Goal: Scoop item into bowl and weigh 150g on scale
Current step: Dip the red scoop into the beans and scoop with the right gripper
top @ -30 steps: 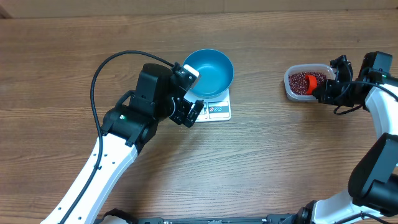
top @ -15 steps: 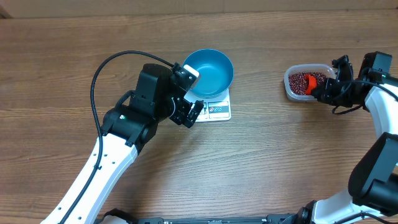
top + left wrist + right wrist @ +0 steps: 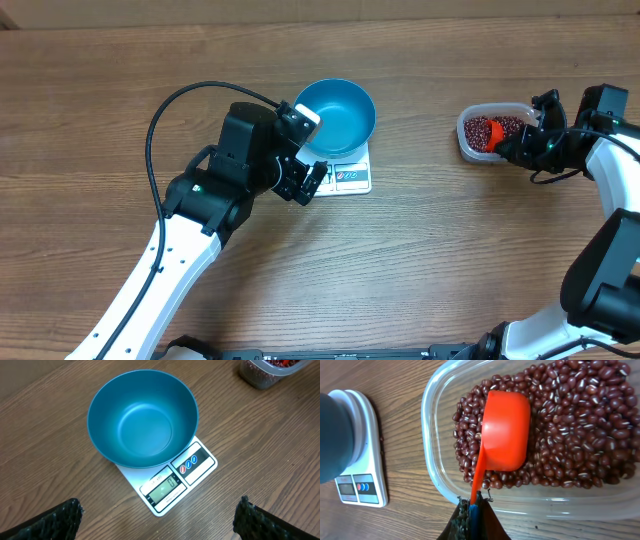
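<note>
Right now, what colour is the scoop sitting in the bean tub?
The scoop is bright orange-red, clearest in the right wrist view.

Cams: 1 overhead, 2 wrist.
Overhead straight down, far; L wrist near above round blue bowl (image 3: 142, 420), flat white scale (image 3: 172, 482); R wrist shares scale.

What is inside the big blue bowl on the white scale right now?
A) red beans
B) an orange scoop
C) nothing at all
C: the round bright-blue bowl on the flat white scale shows only its bare inside; the dark red beans and the orange plastic scoop are in the clear plastic tub.
</note>
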Available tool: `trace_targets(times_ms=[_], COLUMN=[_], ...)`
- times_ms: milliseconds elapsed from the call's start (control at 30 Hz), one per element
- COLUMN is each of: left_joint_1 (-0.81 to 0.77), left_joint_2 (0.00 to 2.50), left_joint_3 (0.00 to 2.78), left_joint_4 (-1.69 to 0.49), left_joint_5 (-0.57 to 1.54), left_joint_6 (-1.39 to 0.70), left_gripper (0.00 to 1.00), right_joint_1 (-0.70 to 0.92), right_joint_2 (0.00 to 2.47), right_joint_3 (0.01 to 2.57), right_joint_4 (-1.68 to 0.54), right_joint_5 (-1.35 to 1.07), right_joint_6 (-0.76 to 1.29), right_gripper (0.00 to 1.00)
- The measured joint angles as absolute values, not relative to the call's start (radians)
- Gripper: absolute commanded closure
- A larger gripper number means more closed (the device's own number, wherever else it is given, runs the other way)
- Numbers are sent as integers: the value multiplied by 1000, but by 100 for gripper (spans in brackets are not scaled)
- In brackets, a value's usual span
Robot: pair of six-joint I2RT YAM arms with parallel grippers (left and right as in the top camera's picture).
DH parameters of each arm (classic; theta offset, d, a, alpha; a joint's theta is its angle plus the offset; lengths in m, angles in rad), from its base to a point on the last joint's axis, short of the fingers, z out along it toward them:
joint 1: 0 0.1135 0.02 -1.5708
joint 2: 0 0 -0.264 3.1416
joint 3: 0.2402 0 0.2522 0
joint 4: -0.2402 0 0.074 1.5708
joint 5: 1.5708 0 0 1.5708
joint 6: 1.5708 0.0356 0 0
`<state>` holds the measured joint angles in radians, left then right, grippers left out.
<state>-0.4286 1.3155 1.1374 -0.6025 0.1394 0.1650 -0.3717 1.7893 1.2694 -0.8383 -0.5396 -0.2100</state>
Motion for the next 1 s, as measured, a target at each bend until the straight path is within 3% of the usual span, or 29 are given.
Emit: trace_targets(times_ms=[1000], left_joint_1=[-428], left_joint_2=[1316], left_joint_3=[1137], left_joint_4=[-603], left_joint_5=[139], left_joint_6=[165], left_gripper=[0], right_joint_1=[-408], right_joint_2=[1871], right_joint_3=[1269], right_joint_4=[-829], right_joint_5=[-703], right_joint_6=[-119], right_gripper=[96])
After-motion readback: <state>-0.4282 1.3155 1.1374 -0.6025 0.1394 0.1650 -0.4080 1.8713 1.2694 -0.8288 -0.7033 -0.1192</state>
